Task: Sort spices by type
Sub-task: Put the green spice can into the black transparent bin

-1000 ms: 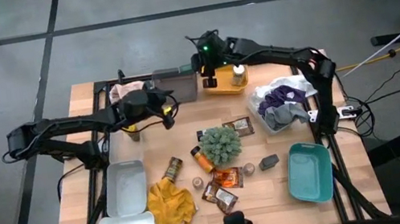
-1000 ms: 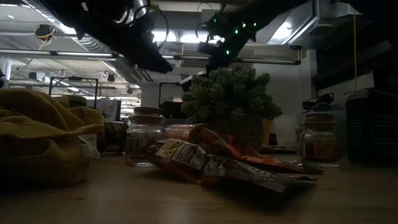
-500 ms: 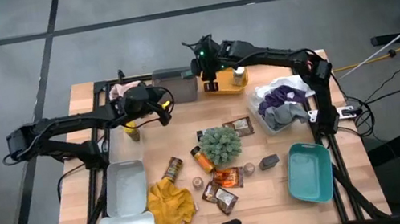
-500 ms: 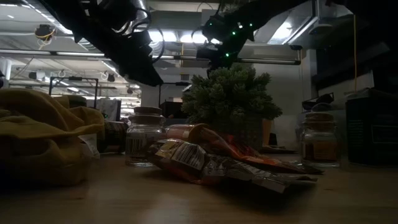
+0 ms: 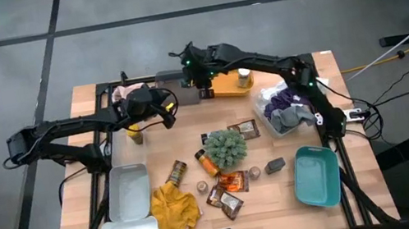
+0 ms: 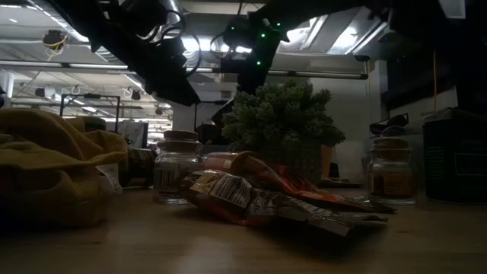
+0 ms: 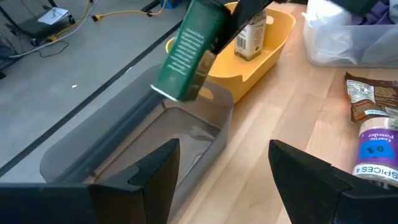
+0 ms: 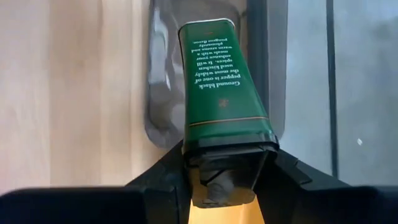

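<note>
My right gripper [image 5: 200, 78] is at the table's far edge, shut on a dark green spice tin [image 8: 221, 81] with white print, above a grey see-through tray [image 5: 177, 87]. In the left wrist view the tin [image 7: 189, 53] hangs slanted over that tray [image 7: 155, 143]. A yellow tray [image 7: 264, 43] beside it holds a white-capped jar [image 7: 252, 36]. My left gripper [image 5: 171, 113] is open, just near of the grey tray, touching nothing. Bottles [image 5: 177, 171], packets [image 5: 232, 182] and small jars [image 5: 254, 173] lie mid-table. My right gripper pinches the green tin at its black lid end [image 8: 227, 152] between the two fingers [image 8: 168, 171]. The tin runs on from the fingers in line with them. It is lifted clear and tilted, its free end [image 7: 171, 93] lowest, over the grey tray.
A green spiky plant ball [image 5: 225, 148] stands mid-table and a mustard cloth [image 5: 175, 211] lies near the front. Two white trays [image 5: 128, 192] sit on the near left and a teal tray [image 5: 317, 175] on the near right. A clear bin with purple cloth [image 5: 287, 109] is on the right.
My right gripper has moved toward the table's left, from above the yellow tray to above the grey tray, carrying the green tin with it. My left gripper has stayed near the grey tray.
</note>
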{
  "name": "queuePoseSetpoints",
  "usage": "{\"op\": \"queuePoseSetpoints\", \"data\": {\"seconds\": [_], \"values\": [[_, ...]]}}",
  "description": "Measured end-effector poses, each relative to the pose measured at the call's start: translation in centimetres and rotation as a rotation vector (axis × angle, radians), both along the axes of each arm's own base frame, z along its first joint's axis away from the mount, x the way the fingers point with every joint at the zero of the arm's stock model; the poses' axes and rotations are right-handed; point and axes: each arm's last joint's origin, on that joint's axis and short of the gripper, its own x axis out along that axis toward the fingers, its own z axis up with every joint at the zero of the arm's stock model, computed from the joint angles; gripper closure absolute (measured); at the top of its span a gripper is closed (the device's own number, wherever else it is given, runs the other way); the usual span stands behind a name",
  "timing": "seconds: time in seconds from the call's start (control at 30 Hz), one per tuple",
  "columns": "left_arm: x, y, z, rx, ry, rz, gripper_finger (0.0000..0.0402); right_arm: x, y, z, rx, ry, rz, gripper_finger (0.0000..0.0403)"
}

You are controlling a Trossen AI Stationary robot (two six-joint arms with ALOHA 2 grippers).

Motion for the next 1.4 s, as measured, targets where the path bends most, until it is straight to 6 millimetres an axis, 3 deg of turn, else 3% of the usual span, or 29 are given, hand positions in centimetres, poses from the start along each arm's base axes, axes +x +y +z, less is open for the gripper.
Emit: {"op": "queuePoseSetpoints", "data": {"seconds": [0.23, 0.47, 0.87, 1.4], "values": [[-0.1, -0.1, -0.2, -0.011, 0.027, 0.000, 0.0169, 1.2, -0.4, -2.7, -0.011, 0.095, 0.011, 0.0271], [0.1, 0.0, -0.8, -0.023, 0.049, 0.002, 0.0169, 1.8, -0.9, -4.0, -0.059, 0.128, 0.010, 0.0271], [2.6, 1.8, -3.3, -0.006, 0.007, 0.043, 0.0169, 1.8, -0.8, -4.1, -0.027, 0.125, 0.029, 0.0271], [3.1, 6.7, -6.6, 0.037, -0.056, 0.271, 0.0169, 1.9, -0.6, -4.1, 0.013, 0.098, 0.054, 0.0271]]}}
